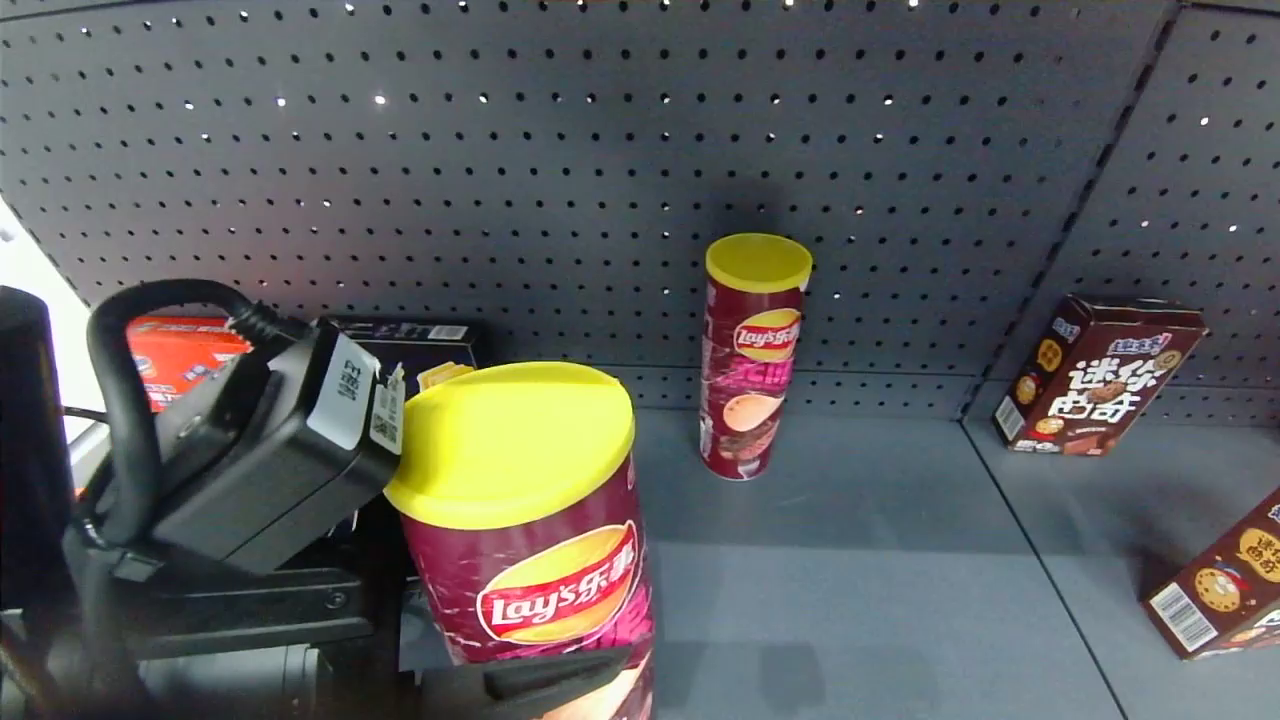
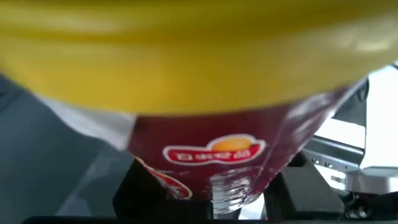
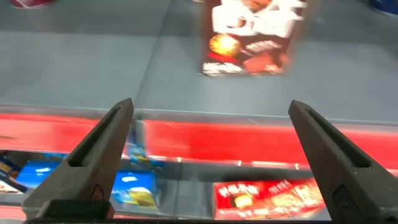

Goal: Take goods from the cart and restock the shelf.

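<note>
1. Nearest the head camera is a maroon chips can [image 1: 520, 520] with a yellow lid [image 1: 510, 440], upright at the front of the grey shelf [image 1: 850, 560]; its base is cut off by the picture's lower edge
2. Left gripper [image 2: 219, 190] is clamped on this can: in the left wrist view a black finger [image 2: 134, 193] sits on each side of the body, and the lid blocks most of what lies beyond
3. A second chips can [image 1: 752, 370] stands upright farther back, just before the pegboard wall [image 1: 560, 150] and well apart from the held one
4. At the right, a brown cookie box [image 1: 1095, 380] leans tilted at the back; another brown box [image 1: 1225, 585] nearer the front is cut off by the picture's edge
5. Behind the left arm, an orange box [image 1: 175, 350] and a black box [image 1: 420, 345] are largely hidden
6. Right gripper [image 3: 211, 162] has its two dark fingers [image 3: 93, 162] spread wide with nothing between them; it hangs before a red shelf edge [image 3: 205, 137]
7. Beyond that edge a brown box [image 3: 252, 37] is too blurred to make out in detail; below the edge lie blue packets [image 3: 134, 190] and a red packet [image 3: 267, 196], partly covered by the fingers
</note>
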